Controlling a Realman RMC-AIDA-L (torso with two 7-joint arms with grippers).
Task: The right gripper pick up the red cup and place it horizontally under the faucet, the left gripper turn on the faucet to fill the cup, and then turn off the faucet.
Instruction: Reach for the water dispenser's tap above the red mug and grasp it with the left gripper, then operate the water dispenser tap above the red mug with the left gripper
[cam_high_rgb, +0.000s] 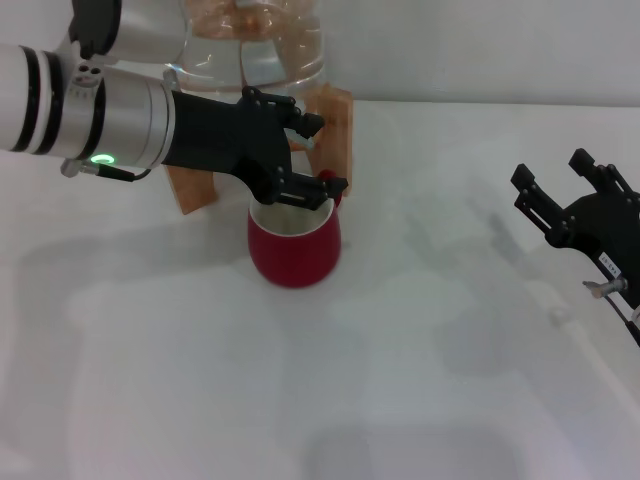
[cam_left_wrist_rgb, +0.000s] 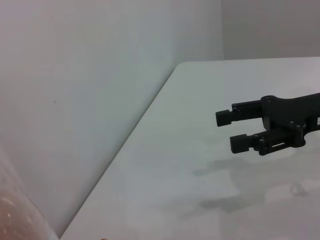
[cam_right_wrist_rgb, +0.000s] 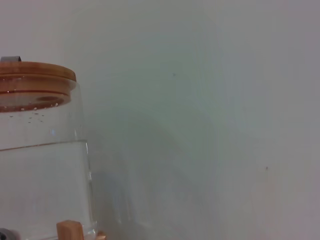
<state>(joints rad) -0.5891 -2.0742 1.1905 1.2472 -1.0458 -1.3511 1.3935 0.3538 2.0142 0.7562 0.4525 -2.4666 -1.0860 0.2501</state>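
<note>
On the left of the head view, the left gripper (cam_high_rgb: 318, 155) reaches across in front of a glass water jar (cam_high_rgb: 255, 45) on its wooden stand (cam_high_rgb: 335, 120). Its two black fingers are spread apart, one high, one low, around the spot where the faucet sits; the faucet itself is hidden behind them, so contact cannot be confirmed. Directly below stands the red cup (cam_high_rgb: 294, 243), upright on the white table (cam_high_rgb: 400, 380), with the lower finger just over its rim. A likely risk: that finger could nudge the cup off line, or a late shutoff could overfill it. Far right, the right gripper (cam_high_rgb: 560, 190) waits, fingers apart, holding nothing.
</note>
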